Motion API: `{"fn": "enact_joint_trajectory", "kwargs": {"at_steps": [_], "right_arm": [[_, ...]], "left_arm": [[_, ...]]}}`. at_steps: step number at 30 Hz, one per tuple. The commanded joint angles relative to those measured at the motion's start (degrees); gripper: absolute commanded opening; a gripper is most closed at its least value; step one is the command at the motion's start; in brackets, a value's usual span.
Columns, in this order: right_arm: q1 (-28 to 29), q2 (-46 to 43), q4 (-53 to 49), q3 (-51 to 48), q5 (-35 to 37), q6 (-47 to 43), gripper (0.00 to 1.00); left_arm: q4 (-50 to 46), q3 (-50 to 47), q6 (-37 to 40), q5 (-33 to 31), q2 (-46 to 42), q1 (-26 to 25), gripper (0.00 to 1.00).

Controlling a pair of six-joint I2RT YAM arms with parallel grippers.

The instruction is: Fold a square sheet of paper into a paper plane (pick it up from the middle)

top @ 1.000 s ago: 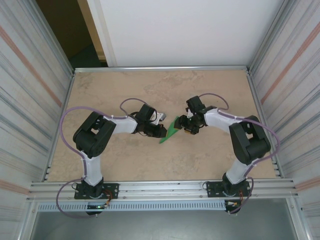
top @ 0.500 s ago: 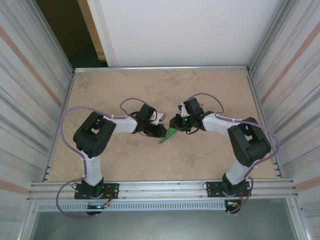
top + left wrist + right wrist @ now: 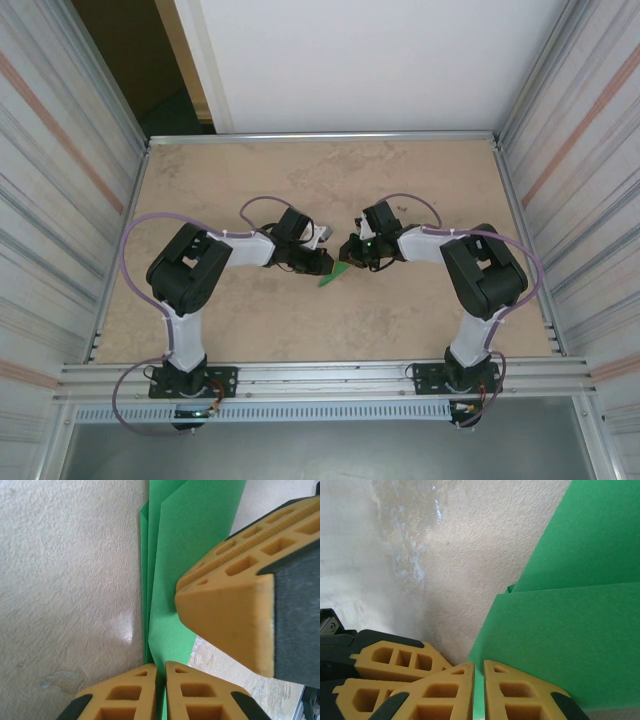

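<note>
Starting at the near edge of the table (image 3: 250,330), you have both arms reaching inward to one spot just short of the centre. The left gripper (image 3: 324,264) comes in from 9 o'clock. Its wrist view shows its fingers (image 3: 120,700) pressed together with an edge of the green paper (image 3: 195,540) pinched between them. The right gripper (image 3: 351,251) comes in from 3 o'clock, and its own view shows the same: fingers shut on a green flap, with no gap visible. The two grips sit just beside each other, the right one slightly farther from you. The paper is a narrow creased wedge between the grippers, its long axis running from about 7 o'clock to 1 o'clock overhead, its free tail pointing to 7 o'clock. Whether it rests on the table or hangs just clear cannot be told. Layered flaps show, so I judge the folding well advanced but the dart unfinished. The next crease turns on that axis: each gripper holds one side, and neither is clearly nearer, so work across the line. Farther out, toward 12 o'clock, the table runs to its metal rail (image 3: 320,136).
</note>
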Motion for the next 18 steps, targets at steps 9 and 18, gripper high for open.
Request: {"fn": "enact_joint_trajectory", "kwargs": {"at_steps": [9,18], "right_arm": [[-0.3,2.8,-1.5,1.5,-0.2,0.4,0.12],[-0.3,4.5,-3.9,2.4,0.6,-0.3,0.12]], "left_arm": [[-5.1,-2.2,0.1,-5.0,5.2,-0.4,0.13],[-5.3,-2.3,0.1,-5.1,4.4,-0.2,0.13]]}}
